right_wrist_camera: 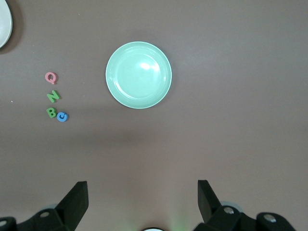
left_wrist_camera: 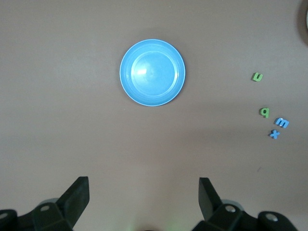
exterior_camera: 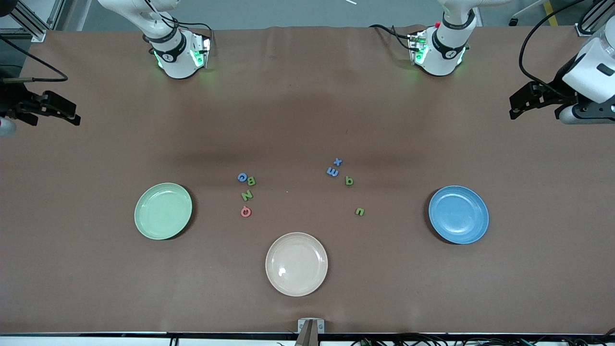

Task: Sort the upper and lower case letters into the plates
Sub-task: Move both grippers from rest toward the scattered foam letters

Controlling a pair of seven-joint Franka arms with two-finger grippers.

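The light green plate (exterior_camera: pixel 163 210) (right_wrist_camera: pixel 138 74) lies toward the right arm's end, the blue plate (exterior_camera: pixel 458 214) (left_wrist_camera: pixel 152 72) toward the left arm's end. Between them lie two clusters of letters. Blue G (exterior_camera: pixel 242 177), green B (exterior_camera: pixel 251 180), green N (exterior_camera: pixel 246 195) and pink Q (exterior_camera: pixel 246 211) lie beside the green plate. Blue x (exterior_camera: pixel 338 162), blue m (exterior_camera: pixel 332 171), green q (exterior_camera: pixel 349 180) and green u (exterior_camera: pixel 359 211) lie closer to the blue plate. My left gripper (exterior_camera: pixel 515 108) (left_wrist_camera: pixel 143 192) and right gripper (exterior_camera: pixel 74 114) (right_wrist_camera: pixel 142 192) hover open and empty at the table's ends.
A cream-beige plate (exterior_camera: pixel 296 264) sits nearer the front camera than the letters, midway between the two coloured plates. Both arm bases (exterior_camera: pixel 178 53) (exterior_camera: pixel 439 50) stand at the table's back edge. Brown tabletop surrounds everything.
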